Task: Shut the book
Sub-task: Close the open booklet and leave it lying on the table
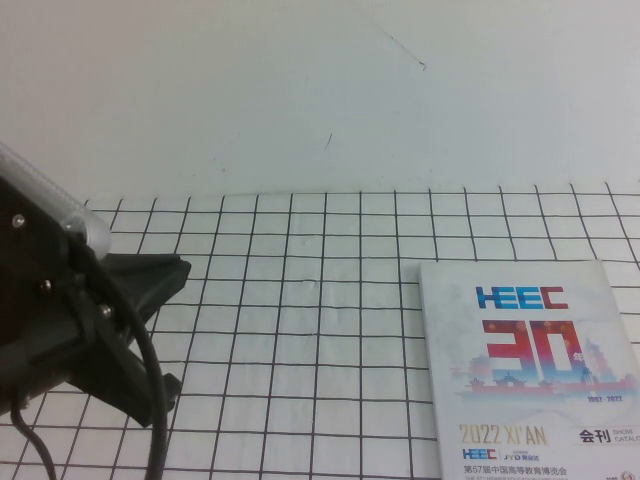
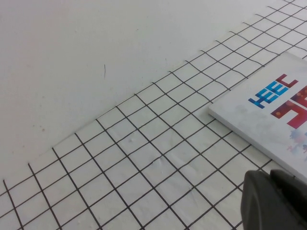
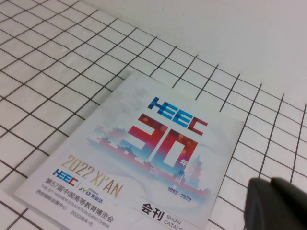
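Book [image 1: 525,370] lies flat, cover up, already shut by the look, at lower right of the high view on the grid mat [image 1: 300,300]. Its long axis runs bottom to top of frame. My left pincer [image 2: 276,201] is at lower left there, with the book well off to its right. My right pincer [image 3: 278,203] hangs just beside the book, so it's the nearer one, I judge. Can't tell either pincer's state.

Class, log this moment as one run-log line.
book: closed, flat on grid mat | left gripper: left of book, apart | right gripper: near book
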Available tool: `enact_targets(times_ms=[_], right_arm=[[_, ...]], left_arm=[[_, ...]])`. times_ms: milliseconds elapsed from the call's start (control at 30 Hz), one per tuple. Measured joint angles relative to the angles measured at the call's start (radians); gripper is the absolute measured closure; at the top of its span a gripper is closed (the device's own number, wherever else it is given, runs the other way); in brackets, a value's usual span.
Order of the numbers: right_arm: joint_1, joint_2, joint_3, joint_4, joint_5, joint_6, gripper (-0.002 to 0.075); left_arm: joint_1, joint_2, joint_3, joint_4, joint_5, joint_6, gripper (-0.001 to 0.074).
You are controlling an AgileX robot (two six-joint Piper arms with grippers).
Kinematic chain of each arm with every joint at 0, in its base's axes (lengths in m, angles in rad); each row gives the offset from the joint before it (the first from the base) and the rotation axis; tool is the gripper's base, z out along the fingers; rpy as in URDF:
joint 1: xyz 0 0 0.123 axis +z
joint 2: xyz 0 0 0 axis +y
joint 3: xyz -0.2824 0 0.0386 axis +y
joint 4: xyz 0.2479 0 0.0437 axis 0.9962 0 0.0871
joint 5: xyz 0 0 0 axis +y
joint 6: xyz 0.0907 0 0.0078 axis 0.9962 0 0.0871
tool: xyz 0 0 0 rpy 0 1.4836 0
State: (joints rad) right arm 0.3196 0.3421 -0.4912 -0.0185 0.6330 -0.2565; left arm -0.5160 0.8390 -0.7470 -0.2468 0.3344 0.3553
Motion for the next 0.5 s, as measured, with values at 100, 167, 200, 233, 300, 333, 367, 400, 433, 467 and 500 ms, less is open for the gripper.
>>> enact_targets(times_ms=[100, 167, 200, 233, 300, 333, 367, 400, 433, 467, 500], right_arm=[[0.000, 0.000, 0.000, 0.000, 0.000, 0.000, 0.0729], [0.000, 0.000, 0.000, 0.000, 0.000, 0.000, 0.0729], [0.000, 0.000, 0.000, 0.000, 0.000, 0.000, 0.0729], [0.000, 0.000, 0.000, 0.000, 0.000, 0.000, 0.0729], [0.000, 0.000, 0.000, 0.000, 0.000, 0.000, 0.0729], [0.000, 0.000, 0.000, 0.000, 0.000, 0.000, 0.0729], [0.000, 0.000, 0.000, 0.000, 0.000, 0.000, 0.0729], [0.000, 0.000, 0.000, 0.000, 0.000, 0.000, 0.0729], [0.000, 0.000, 0.000, 0.000, 0.000, 0.000, 0.0729], [0.000, 0.000, 0.000, 0.000, 0.000, 0.000, 0.0729], [0.000, 0.000, 0.000, 0.000, 0.000, 0.000, 0.0729]], left_arm=[[0.000, 0.000, 0.005, 0.004, -0.006, 0.004, 0.0738], [0.000, 0.000, 0.019, 0.004, -0.022, 0.008, 0.0738], [0.000, 0.000, 0.027, 0.006, -0.030, 0.010, 0.0738], [0.000, -0.008, 0.039, 0.006, -0.041, 0.010, 0.0738], [0.000, -0.031, 0.066, 0.017, -0.052, -0.007, 0.0738], [0.006, -0.051, 0.086, 0.023, -0.058, -0.019, 0.0738], [0.016, -0.077, 0.110, 0.025, -0.072, -0.033, 0.0738], [0.030, -0.106, 0.139, 0.026, -0.084, -0.044, 0.0738], [0.051, -0.139, 0.171, 0.029, -0.106, -0.062, 0.0738], [0.076, -0.176, 0.206, 0.030, -0.131, -0.080, 0.0738], [0.098, -0.209, 0.236, 0.031, -0.149, -0.096, 0.0738]])
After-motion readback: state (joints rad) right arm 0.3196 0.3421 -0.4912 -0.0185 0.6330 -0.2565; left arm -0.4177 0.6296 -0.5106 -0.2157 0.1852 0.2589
